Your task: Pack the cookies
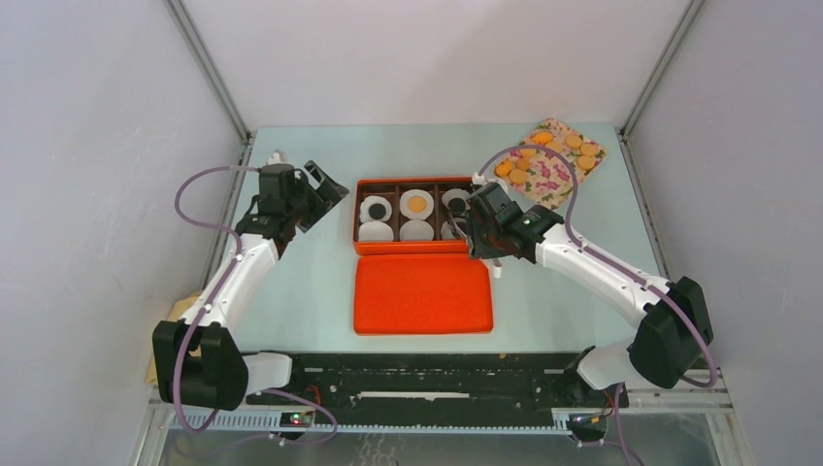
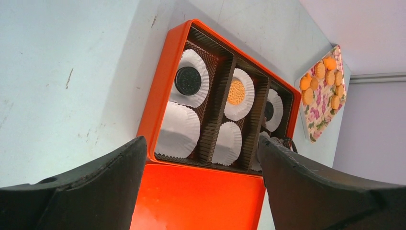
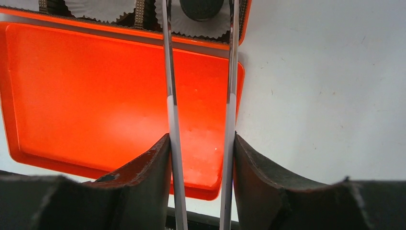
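The orange box (image 1: 357, 218) holds white liners; a dark cookie (image 1: 376, 209), an orange cookie (image 1: 417, 204) and another dark cookie (image 1: 456, 203) lie in its far row. More orange cookies (image 1: 543, 155) sit on a floral plate at the back right. My right gripper (image 3: 201, 139) is shut on tongs (image 3: 170, 96). The tong tips flank a dark cookie (image 3: 201, 7) over the near right liner. My left gripper (image 2: 201, 148) is open and empty, left of the box (image 2: 158, 105). It shows in the top view (image 1: 325, 194) too.
The orange box lid (image 1: 422, 291) lies flat just in front of the box, and shows below the tongs in the right wrist view (image 3: 95, 96). The floral plate (image 1: 558, 180) is at the back right corner. Walls close in both sides.
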Available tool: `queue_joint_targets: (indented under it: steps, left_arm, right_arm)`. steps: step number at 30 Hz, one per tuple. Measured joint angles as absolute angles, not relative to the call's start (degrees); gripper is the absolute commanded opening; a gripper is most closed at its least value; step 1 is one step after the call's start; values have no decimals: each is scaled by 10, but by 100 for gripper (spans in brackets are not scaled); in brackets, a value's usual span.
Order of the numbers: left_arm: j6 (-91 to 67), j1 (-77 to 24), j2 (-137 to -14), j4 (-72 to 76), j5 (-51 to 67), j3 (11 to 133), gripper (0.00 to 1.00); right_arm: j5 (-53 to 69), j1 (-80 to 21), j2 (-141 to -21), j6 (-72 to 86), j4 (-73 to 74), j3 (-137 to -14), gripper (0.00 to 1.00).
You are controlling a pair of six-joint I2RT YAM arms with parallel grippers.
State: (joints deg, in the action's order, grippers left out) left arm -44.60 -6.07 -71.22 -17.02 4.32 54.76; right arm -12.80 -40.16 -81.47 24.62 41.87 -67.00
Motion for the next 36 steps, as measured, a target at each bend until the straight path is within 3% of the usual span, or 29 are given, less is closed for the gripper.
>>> queue_joint_targets:
  steps: [5, 16, 24, 36]
  left_arm:
    - [-446, -61, -712, -169, 50, 548, 91]
    - [-446, -61, -712, -168, 61, 548, 91]
    - [-446, -61, -712, -160, 68, 548, 91]
    - [-446, -61, -723, -148, 77, 548, 91]
  right_arm:
    - [-127, -402, -815, 247, 412, -670, 58]
    - [-163, -389, -781, 246, 412, -675, 54]
    - [-180, -267, -772, 243, 397, -715, 53]
    - [-170, -164, -948, 231, 354, -721, 53]
